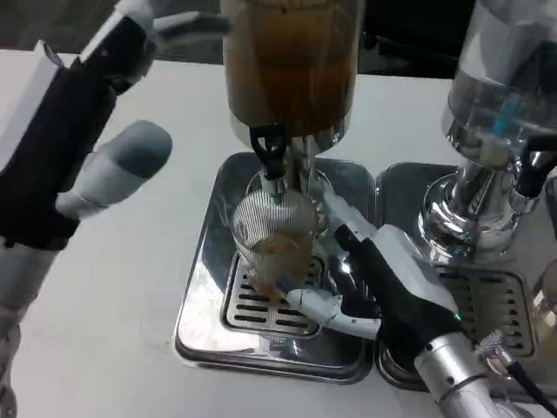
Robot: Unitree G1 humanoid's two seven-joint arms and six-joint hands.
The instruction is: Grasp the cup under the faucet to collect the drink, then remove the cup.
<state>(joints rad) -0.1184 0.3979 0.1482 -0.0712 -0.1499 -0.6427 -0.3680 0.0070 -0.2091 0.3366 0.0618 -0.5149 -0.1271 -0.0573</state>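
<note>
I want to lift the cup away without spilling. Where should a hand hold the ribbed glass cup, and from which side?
Probably the ribbed side wall of the glass cup, at mid-height, from the robot's right, where the right hand already wraps it. The cup stands upright on the drip tray with brown drink inside, and the black faucet hangs just over its mouth, so a grip from above is blocked.

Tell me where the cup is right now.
In the head view the cup stands at picture centre on the grated drip tray, directly under the brown drink dispenser's black faucet, with the right hand wrapped around its right side.
</note>
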